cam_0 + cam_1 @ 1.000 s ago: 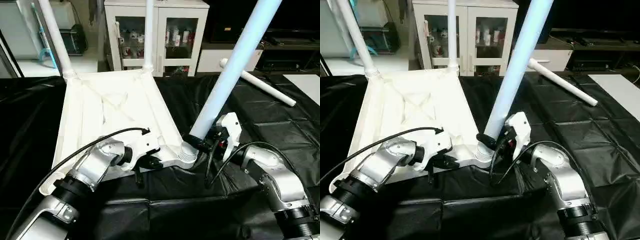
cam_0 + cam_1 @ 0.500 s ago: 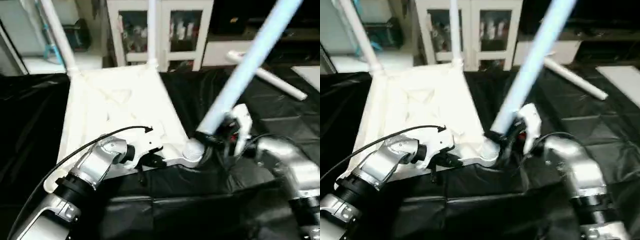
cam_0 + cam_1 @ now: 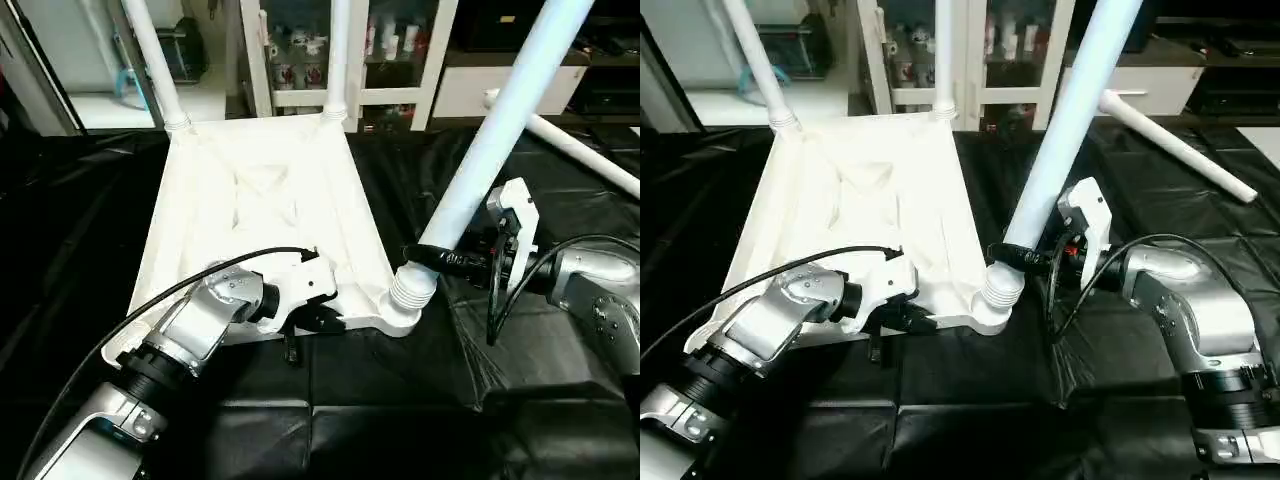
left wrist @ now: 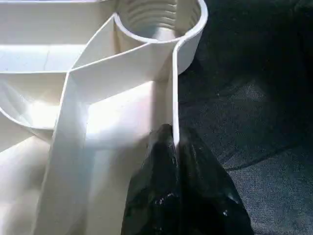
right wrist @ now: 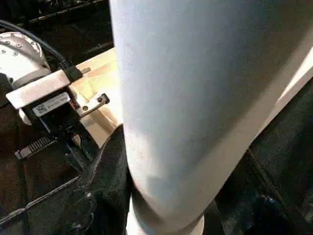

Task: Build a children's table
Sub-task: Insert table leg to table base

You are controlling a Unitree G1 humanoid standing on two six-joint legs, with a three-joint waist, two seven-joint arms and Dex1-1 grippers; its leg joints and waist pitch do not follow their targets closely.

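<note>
Tabletop [image 3: 265, 210] lies underside up on black work table [image 3: 80, 230], ribs showing. L gripper [image 3: 318, 318] clenched on near rim wall, beside near-right socket [image 4: 159, 17]. R gripper [image 3: 450, 262] grasps a leg [image 3: 500, 130] low down — leg tilted, foot at that socket's threaded collar. Two legs [image 3: 160, 70] upright in far corners. Fourth leg [image 3: 1175, 145] lies loose on cloth, well apart at right.

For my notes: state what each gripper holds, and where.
Left gripper pinches the tabletop's near rim; right gripper clasps a leg just above its socket.
</note>
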